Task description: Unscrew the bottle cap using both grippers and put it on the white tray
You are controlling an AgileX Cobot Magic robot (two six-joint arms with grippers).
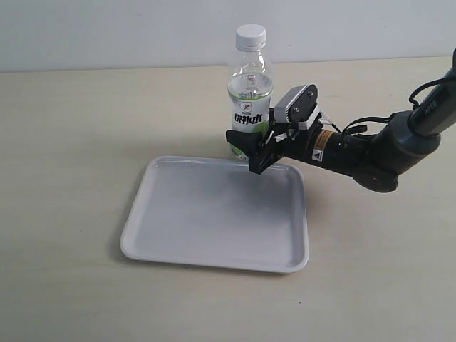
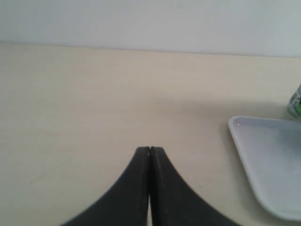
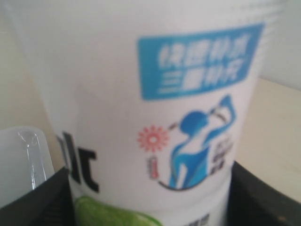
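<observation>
My right hand [image 1: 249, 149] is clasped around the lower body of the bottle [image 1: 251, 107]. In the right wrist view a black finger sits against each side of the label. I take this low grip to be the anchor, so the bottle cannot spin or tip when the top gets twisted.

The bottle stands upright on the surface [image 1: 71, 142], just beyond the far edge of the white tray [image 1: 214, 262], near its far right corner. The bottle cap [image 1: 251, 35] is on the neck and looks fully seated, with nothing touching it.

My left hand [image 2: 149, 151] has its fingers pressed flat together with nothing between them. It sits well above the surface, well to the left of the tray, and does not show in the exterior view at all.

Unscrewing has not begun, as I judge it. The left hand must part its fingers and come in over the cap from above. The tray lies empty right in front of the bottle, a short carry for the cap. The thin plastic may flex under my grip.
</observation>
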